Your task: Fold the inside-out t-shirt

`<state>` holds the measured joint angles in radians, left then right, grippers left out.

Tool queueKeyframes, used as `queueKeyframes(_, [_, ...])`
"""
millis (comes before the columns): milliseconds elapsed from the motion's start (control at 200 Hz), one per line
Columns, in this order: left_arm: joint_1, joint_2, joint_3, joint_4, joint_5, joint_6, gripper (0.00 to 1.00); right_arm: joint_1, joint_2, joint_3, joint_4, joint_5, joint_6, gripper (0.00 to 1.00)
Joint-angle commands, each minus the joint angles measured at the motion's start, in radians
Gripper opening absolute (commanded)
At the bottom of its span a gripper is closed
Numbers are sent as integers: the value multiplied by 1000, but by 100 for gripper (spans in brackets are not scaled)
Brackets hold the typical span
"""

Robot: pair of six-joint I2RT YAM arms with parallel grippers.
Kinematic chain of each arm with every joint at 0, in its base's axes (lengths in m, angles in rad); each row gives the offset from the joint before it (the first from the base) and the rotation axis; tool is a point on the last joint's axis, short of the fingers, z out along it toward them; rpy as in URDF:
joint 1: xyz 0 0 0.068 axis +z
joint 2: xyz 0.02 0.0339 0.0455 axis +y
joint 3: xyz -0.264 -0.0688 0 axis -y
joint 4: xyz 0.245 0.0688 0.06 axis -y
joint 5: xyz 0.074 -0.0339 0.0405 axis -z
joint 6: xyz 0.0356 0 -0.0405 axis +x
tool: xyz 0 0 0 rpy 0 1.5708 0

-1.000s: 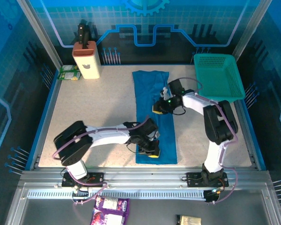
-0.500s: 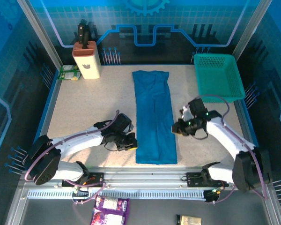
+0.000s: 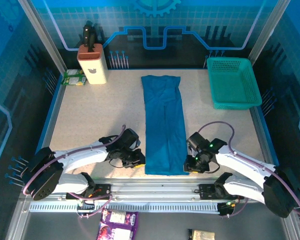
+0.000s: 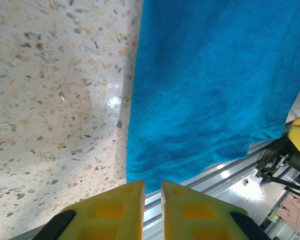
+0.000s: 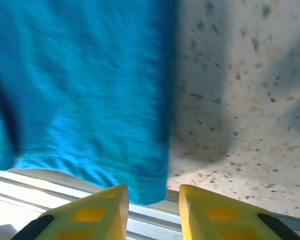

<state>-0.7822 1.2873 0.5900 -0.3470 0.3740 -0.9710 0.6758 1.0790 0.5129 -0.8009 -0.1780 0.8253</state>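
The blue t-shirt lies flat on the table, folded into a long narrow strip that runs from the back to the near edge. My left gripper sits low beside the strip's near left corner. In the left wrist view its yellow fingers are almost together, with nothing between them, just short of the t-shirt's hem. My right gripper is at the near right corner. In the right wrist view that gripper is open, with the t-shirt's corner just ahead of the gap.
A teal mesh basket stands at the back right. A knife block and a green packet are at the back left. The metal rail runs along the table's near edge, right below the shirt's hem.
Both grippers left the shirt. The left one moved off to its near left corner. The right one swung from mid-strip down to the near right corner. The shirt stayed put.
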Motion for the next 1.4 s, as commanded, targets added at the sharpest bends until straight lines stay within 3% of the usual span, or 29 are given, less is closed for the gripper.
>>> queueKeyframes(0, [-19, -4, -21, 21, 8, -29, 18, 34, 29, -40, 44, 35, 70, 35])
queueKeyframes(140, [-36, 4, -19, 28, 3, -35, 18, 55, 36, -66, 126, 2, 103, 35])
queueKeyframes(535, [-41, 9, -6, -3, -20, -18, 18, 65, -30, -57, 136, -9, 123, 34])
queueKeyframes(911, [-44, 62, 22, 3, -8, -5, 19, 64, 62, -33, 82, 40, 90, 33])
queueKeyframes(1066, [-53, 76, 31, 0, -10, -9, 20, 63, 51, -40, 105, 15, 94, 25])
queueKeyframes(1186, [-65, 80, 32, 11, -10, -9, 27, 65, 38, -42, 95, 17, 93, 15])
queueKeyframes(1396, [-79, 129, 57, 6, -16, -18, 30, 64, 36, -49, 104, 12, 95, 14])
